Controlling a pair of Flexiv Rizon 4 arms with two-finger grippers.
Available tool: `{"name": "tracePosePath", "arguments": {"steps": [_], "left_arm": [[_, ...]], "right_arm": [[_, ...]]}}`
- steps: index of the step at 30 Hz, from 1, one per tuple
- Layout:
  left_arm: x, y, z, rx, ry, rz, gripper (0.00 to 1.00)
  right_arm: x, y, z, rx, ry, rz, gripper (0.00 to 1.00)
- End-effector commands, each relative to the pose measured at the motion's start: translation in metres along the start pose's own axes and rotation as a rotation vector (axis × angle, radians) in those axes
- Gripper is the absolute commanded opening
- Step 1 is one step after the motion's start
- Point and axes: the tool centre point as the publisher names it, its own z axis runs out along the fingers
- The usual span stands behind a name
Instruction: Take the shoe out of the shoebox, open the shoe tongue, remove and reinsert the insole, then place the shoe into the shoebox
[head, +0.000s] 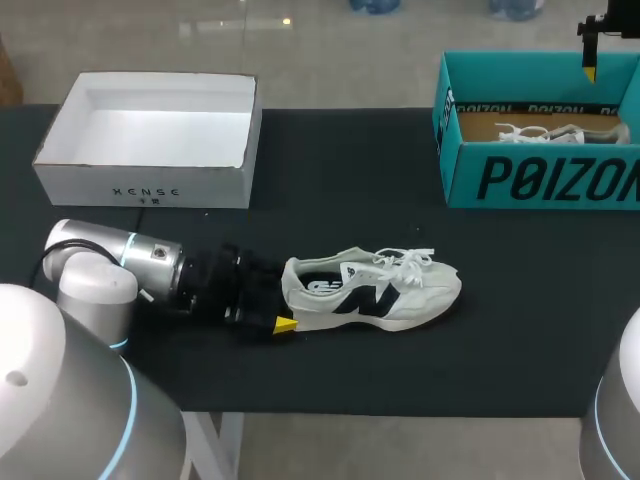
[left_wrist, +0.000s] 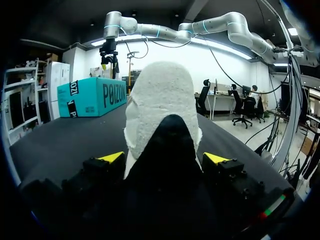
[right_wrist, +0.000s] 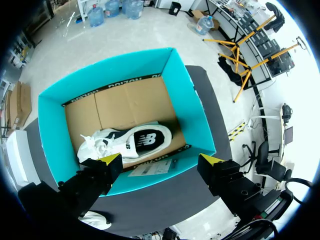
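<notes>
as only wrist views reveal, left pincer (left_wrist: 162, 158) seemingly straddles the shoe (left_wrist: 162, 100) loosely and right pincer (right_wrist: 161, 160) gapes.

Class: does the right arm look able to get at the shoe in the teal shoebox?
Probably yes: the right gripper hangs open above the lidless teal shoebox, nothing covering the shoe.

Teal shoebox (head: 540, 180) cut off at the head view's right edge, the shoe (head: 545, 132) inside half hidden by its wall.
</notes>
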Motion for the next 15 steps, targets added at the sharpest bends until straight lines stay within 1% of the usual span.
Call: {"name": "tracePosePath", "arguments": {"steps": [1,8,15], "left_arm": [[0.004,-0.001,0.004,0.002,-0.01,0.002,1.0],[0.001,-0.002,0.011,-0.004,-0.008,0.004,1.0],[-0.005,-0.005,0.015,-0.004,-0.029,0.01,1.0]], "right_arm": [[-0.001,0.0,0.0,-0.001,0.0,0.0,1.0],[-0.001,0.0,0.0,-0.001,0.0,0.0,1.0],[-0.001,0.0,0.0,-0.001,0.0,0.0,1.0]]}}
